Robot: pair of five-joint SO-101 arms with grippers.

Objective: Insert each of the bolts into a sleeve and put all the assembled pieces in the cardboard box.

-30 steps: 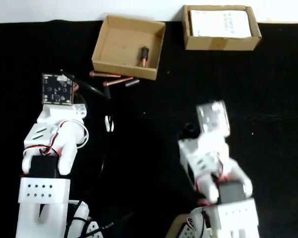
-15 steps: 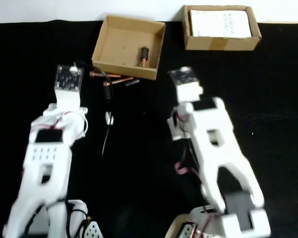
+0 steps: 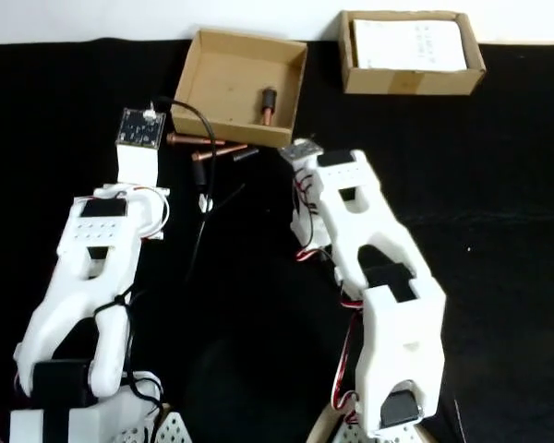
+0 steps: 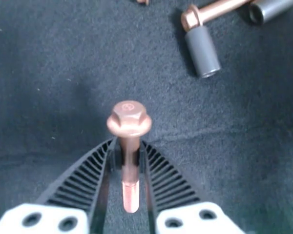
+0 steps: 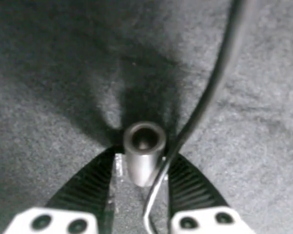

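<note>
Item: copper-coloured hex-flange metal bolt (image 4: pixel 129 124), my left hand (image 4: pixel 127 148) clenched on its shank under the head; dark grey metal sleeve (image 5: pixel 144 141), my right hand (image 5: pixel 142 156) opening around it, bore clear; both near the table's (image 3: pixel 499 231) middle; judged light, rigid, slippery.

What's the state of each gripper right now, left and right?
Left gripper: closed, holding a copper bolt.
Right gripper: opening, around a grey sleeve.
</note>
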